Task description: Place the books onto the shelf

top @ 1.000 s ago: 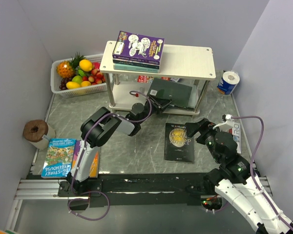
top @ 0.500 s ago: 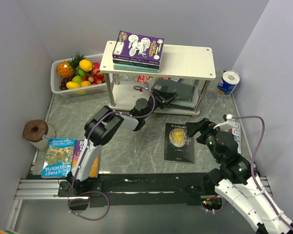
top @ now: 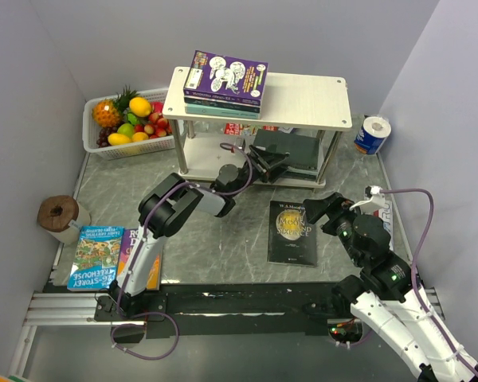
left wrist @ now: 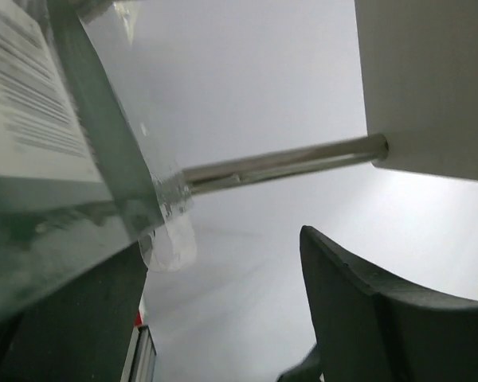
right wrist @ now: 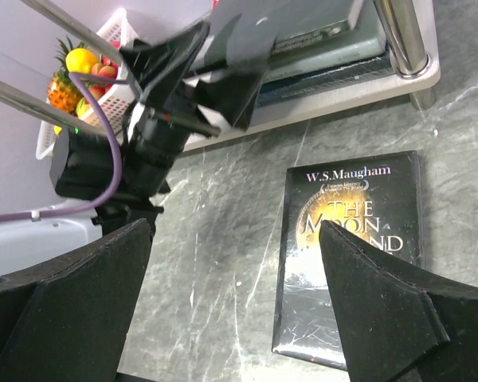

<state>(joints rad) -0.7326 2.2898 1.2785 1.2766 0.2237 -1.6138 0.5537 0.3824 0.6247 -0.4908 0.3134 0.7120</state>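
Blue book (top: 95, 256): table's (top: 223, 235) near-left corner, orange book (top: 131, 245) beside it (partly under the arm).
Left gripper (top: 275, 161): fingers spread at the front edge of the shelf's (top: 311, 99) lower board, against the dark green book (top: 296, 150) lying there.
Purple-topped stack (top: 225, 79): top board, left end.
Black book (top: 292, 232): flat on the table.
Right gripper (top: 319, 208): spread wide above its right edge.

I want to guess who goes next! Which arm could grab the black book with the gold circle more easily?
Right. The open right hand hangs just beside the black gold-circle book, while the left hand is away at the lower board of the pale wooden shelf.
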